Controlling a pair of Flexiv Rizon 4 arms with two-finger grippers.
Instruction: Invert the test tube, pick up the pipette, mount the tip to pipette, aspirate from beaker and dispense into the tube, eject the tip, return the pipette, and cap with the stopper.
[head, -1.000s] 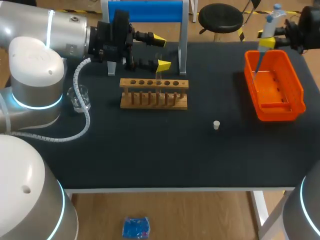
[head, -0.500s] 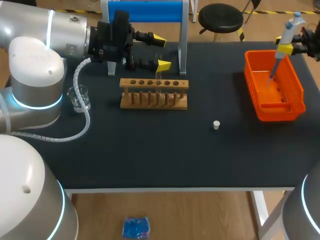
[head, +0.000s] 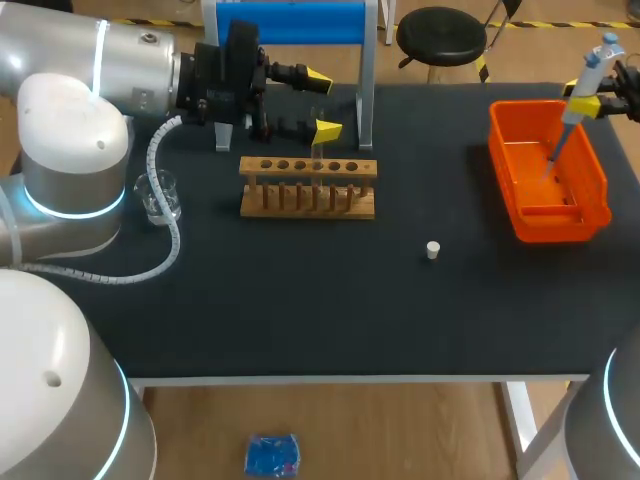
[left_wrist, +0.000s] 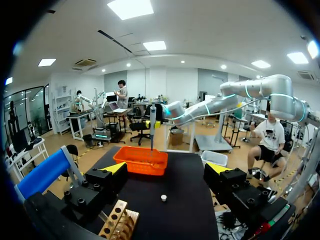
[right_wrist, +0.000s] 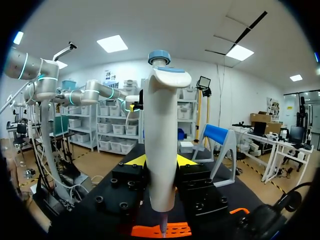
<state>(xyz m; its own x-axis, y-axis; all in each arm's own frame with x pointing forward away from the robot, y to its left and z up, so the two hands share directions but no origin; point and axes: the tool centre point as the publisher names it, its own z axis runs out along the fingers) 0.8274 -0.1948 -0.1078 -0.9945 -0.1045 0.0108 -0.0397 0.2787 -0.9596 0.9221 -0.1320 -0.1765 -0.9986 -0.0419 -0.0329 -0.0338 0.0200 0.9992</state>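
My right gripper (head: 598, 103) is shut on the white pipette (head: 586, 84) with a blue top. It holds the pipette tilted above the orange bin (head: 590, 190), with the thin lower end pointing into the bin. In the right wrist view the pipette (right_wrist: 162, 150) stands upright between the yellow fingertips (right_wrist: 134, 160). My left gripper (head: 322, 104) hangs open behind the wooden tube rack (head: 308, 187), where a clear test tube (head: 318, 165) stands. A glass beaker (head: 158, 195) sits by my left arm. The small white stopper (head: 432, 250) lies on the mat, also seen ahead of the left gripper (left_wrist: 165, 170) as the stopper (left_wrist: 163, 198).
A blue-topped stand (head: 290, 25) rises at the back of the table, right behind the left gripper. The orange bin (left_wrist: 140, 160) lies far ahead of the left gripper, at the table's right side. The dark mat (head: 320, 300) covers the table.
My right arm has carried the pipette to the right, from over the bin's back left corner to its right rim. The left arm has not moved.
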